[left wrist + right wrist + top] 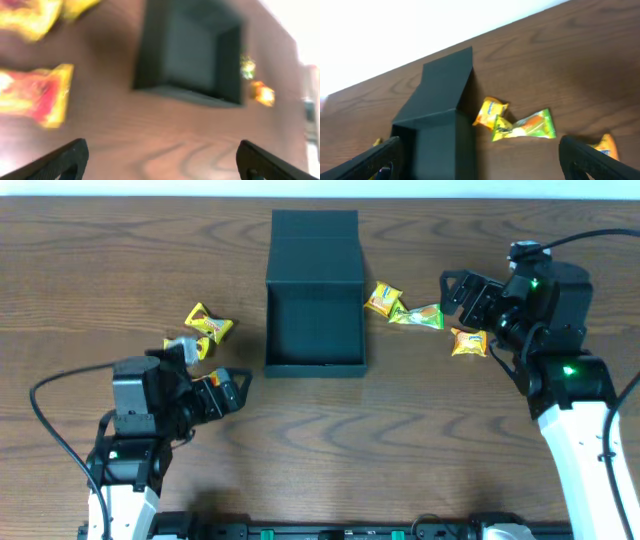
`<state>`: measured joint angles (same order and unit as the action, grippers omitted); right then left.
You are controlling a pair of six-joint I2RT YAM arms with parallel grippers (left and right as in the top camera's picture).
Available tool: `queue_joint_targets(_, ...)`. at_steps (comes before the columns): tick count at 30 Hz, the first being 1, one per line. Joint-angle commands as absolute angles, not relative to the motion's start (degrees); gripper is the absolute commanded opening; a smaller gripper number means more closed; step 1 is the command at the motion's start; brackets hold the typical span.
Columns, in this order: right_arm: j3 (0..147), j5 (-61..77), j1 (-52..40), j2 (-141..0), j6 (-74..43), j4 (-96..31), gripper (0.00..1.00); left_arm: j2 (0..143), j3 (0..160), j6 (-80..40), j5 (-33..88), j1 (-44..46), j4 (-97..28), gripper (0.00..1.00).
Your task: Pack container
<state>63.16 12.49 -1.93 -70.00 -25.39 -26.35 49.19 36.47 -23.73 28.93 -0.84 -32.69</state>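
left claw (236, 386) and right claw (452, 295) both spread wide, holding nothing, over the brown wood-grain desk (400, 440), yellow snack packets (210, 325) lying near each, dark teal-green square rigid box (315, 325) mid-desk between the two arms, its flap lid (315, 235) open and laid flat behind it.
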Motion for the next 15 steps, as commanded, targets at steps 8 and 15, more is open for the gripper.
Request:
queue_joint_targets(8, 64.12, 16.21, -1.56, -69.54, -21.65, -30.83, 0.99, 53.23, 60.8, -20.62, 7.03, -1.06, -49.95, 0.96)
queue_joint_targets(15, 64.1, 5.1, -1.5, -72.6, -10.28, -45.78, 0.99, 54.37, 64.23, -19.35, 11.09, -1.06, -55.37, 0.95)
